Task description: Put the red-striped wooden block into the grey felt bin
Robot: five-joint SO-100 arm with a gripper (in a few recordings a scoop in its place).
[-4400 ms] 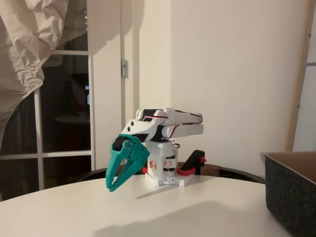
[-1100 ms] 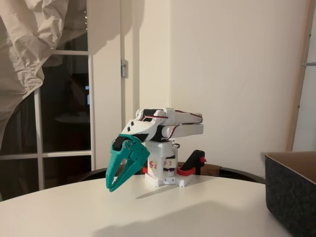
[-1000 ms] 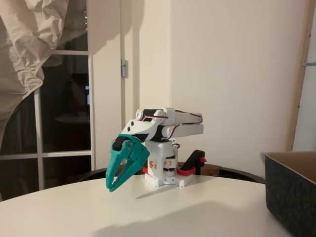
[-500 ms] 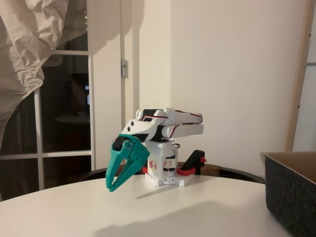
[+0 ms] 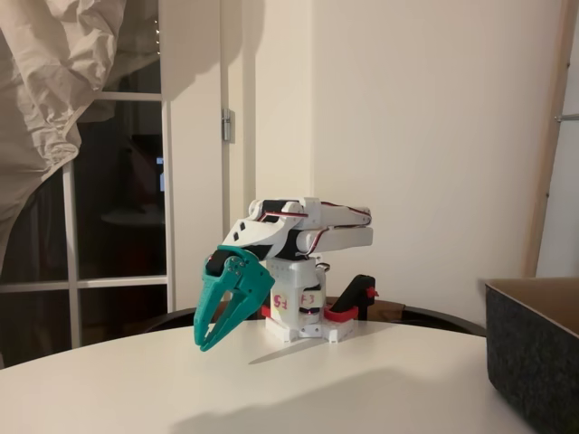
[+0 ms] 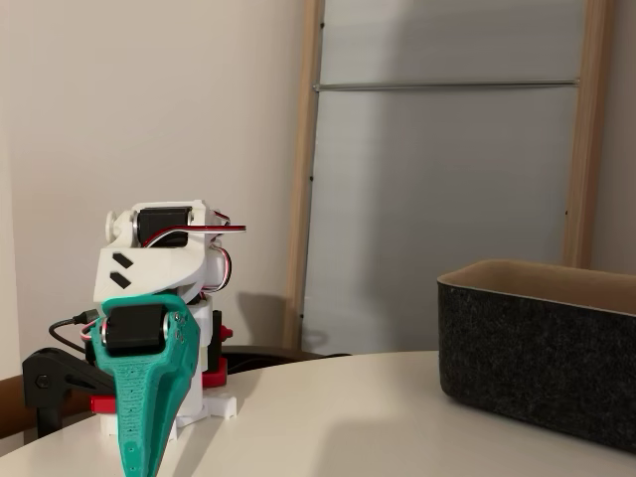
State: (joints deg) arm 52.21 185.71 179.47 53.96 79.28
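White worktop (image 5: 362, 380) is seen with the folded arm's teal end effector (image 5: 210, 339) closed and empty (no block visible), the grey felt bin (image 6: 537, 348) well apart; locating the block is judged next.

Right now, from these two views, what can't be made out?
- Inside of the grey felt bin: both fixed views are too low to see past its walls, so its contents are unknown.
- Bin extent: cut by the right edge in both fixed views.
- Gripper fingertips: in a fixed view the bottom edge cuts them off.
- The gripper looks shut with nothing between the fingers; the red-striped wooden block's whereabouts can't be told.
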